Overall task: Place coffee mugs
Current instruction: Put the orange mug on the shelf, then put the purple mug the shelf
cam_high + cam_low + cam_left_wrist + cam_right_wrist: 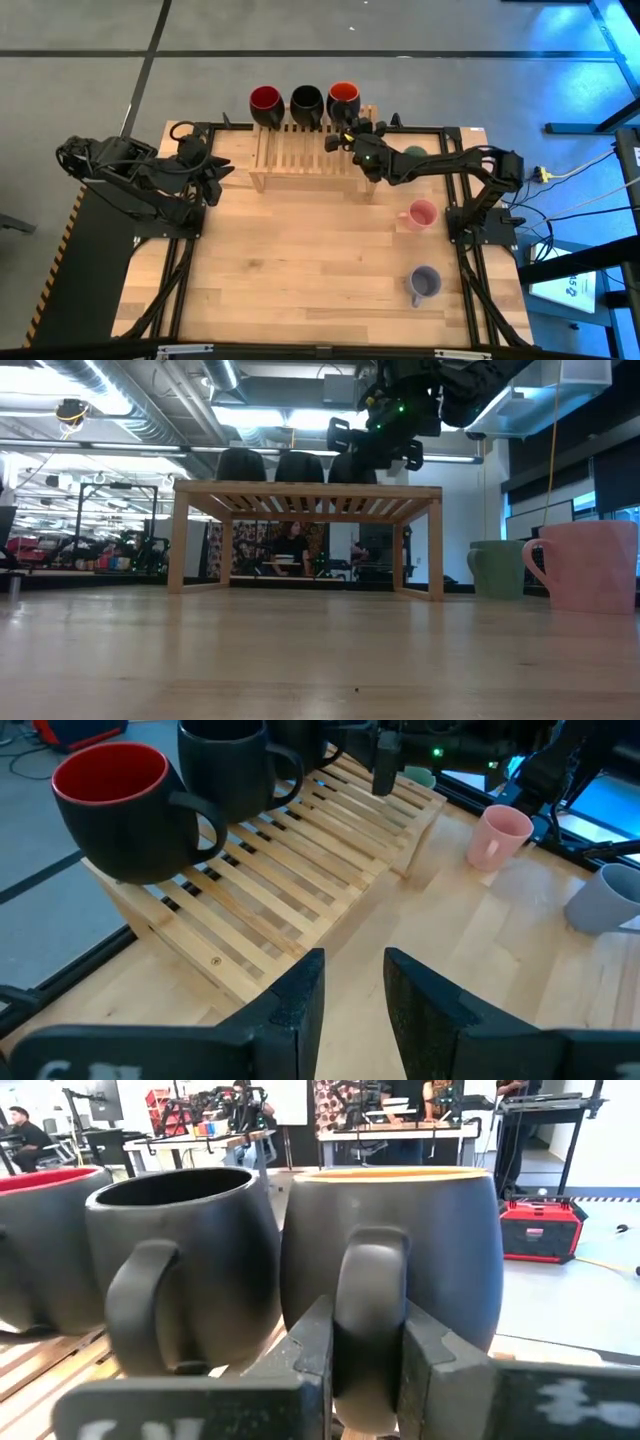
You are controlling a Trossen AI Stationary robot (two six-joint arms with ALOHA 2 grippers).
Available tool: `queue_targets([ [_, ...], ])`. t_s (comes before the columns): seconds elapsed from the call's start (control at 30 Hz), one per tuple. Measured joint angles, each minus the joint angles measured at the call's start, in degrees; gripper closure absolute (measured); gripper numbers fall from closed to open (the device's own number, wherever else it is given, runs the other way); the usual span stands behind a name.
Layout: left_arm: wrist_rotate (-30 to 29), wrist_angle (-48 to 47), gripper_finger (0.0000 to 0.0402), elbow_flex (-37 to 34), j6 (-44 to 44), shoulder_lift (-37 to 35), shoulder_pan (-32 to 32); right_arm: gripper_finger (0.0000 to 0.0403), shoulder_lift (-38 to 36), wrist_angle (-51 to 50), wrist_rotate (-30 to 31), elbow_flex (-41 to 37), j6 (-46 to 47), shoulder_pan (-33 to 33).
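Three mugs with dark outsides stand in a row on the far edge of the wooden slatted rack [310,155]: the red-lined one [265,102], the black one [306,103] and the orange-lined one [343,99]. My right gripper [367,1330] reaches over the rack and is shut on the orange mug [400,1250]. The pale green mug [414,153] stands on the table, partly under the right arm. The pink mug [421,214] and the lavender mug [424,284] stand on the table's right half. My left gripper [355,990] waits open, left of the rack. My right gripper pinches the orange mug's handle [368,1270] between its two fingers [312,1345], one on each side of the loop. The fingers come roughly level from the table's near right side. The mug is upright, with its bottom on the rack's far slats beside the black mug [190,1250].
The rack stands on legs at the table's far middle, with open space under it [300,550]. The near half of the wooden table [300,270] is bare but for the lavender mug. Black frame rails run along both table sides. People and benches show in the room beyond.
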Motion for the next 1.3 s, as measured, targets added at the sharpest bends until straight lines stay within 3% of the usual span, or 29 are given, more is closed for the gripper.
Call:
queue_targets([
  [0.2, 0.00, 0.00, 0.0301, 0.00, 0.02, 0.00, 0.00, 0.0276, 0.11, -0.47, 0.73, 0.01, -0.44, 1.03],
  [0.4, 0.00, 0.00, 0.0301, 0.00, 0.02, 0.00, 0.00, 0.0210, -0.02, -0.17, 5.90, 0.07, -1.14, 2.00],
  [0.57, 0.00, -0.02, 0.0301, 0.00, 0.04, 0.00, 0.00, 0.0184, -3.89, -1.58, 9.17, 0.04, -2.71, 4.21],
  [0.7, 0.00, -0.02, 0.0301, 0.00, 0.04, 0.00, 0.00, 0.0183, -9.53, -5.82, 7.95, 0.07, -3.77, 7.26],
  [0.77, 0.02, -0.02, 0.0301, 0.00, 0.04, 0.00, 0.00, 0.0186, -12.70, -8.82, 4.27, 0.07, -2.33, 9.04],
  [0.83, 0.02, -0.02, 0.0301, 0.00, 0.04, 0.00, 0.00, 0.0190, -16.63, -13.33, -3.73, 0.08, 1.54, 10.97],
  [1.07, 0.02, -0.03, 0.0301, 0.00, 0.04, 0.04, 0.01, 0.0206, -27.25, -34.74, -42.50, 0.11, 23.28, 17.59],
  [1.17, 0.05, -0.04, 0.0301, 0.00, 0.07, 0.35, 0.02, 0.0213, -29.04, -43.34, -50.53, 0.11, 32.64, 22.08],
  [1.3, 1.04, -0.07, 0.0301, 0.00, 0.07, 0.61, 0.02, 0.0222, -29.24, -51.60, -53.61, 0.09, 45.05, 29.22],
])
